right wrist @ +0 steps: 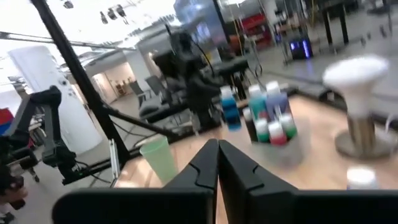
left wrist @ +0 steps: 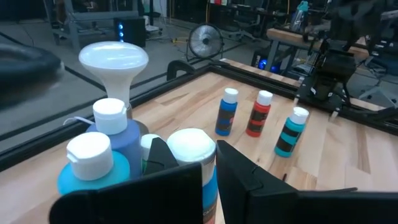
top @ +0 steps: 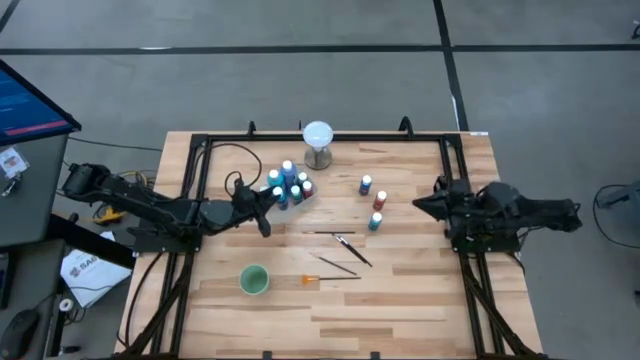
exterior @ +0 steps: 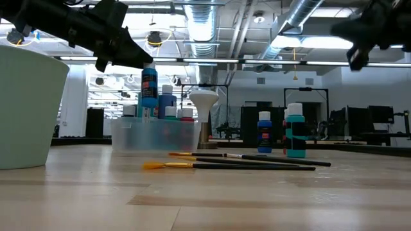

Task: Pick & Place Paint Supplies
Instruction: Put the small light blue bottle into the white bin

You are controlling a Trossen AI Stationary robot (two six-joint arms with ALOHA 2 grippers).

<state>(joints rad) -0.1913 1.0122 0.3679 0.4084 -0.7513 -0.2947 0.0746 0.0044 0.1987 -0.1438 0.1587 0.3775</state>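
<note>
High view: my left pincer (top: 266, 203) is clamped on a blue paint bottle (exterior: 149, 85), held over the clear bin (exterior: 154, 135) at the counter's (top: 420, 300) eleven o'clock. My right pincer (top: 418, 205) hangs pinched together at three o'clock. Three bottles (top: 375, 203) stand centre-right; brushes (top: 345, 256) lie mid-counter.

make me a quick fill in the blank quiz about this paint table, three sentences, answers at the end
1. The left gripper is shut on a ____-capped blue bottle above the clear bin.
2. ____ bottles stand alone on the table: blue bottle, red bottle, teal bottle.
3. The cup is ____ in colour.

Answers: white; Three; green
</note>
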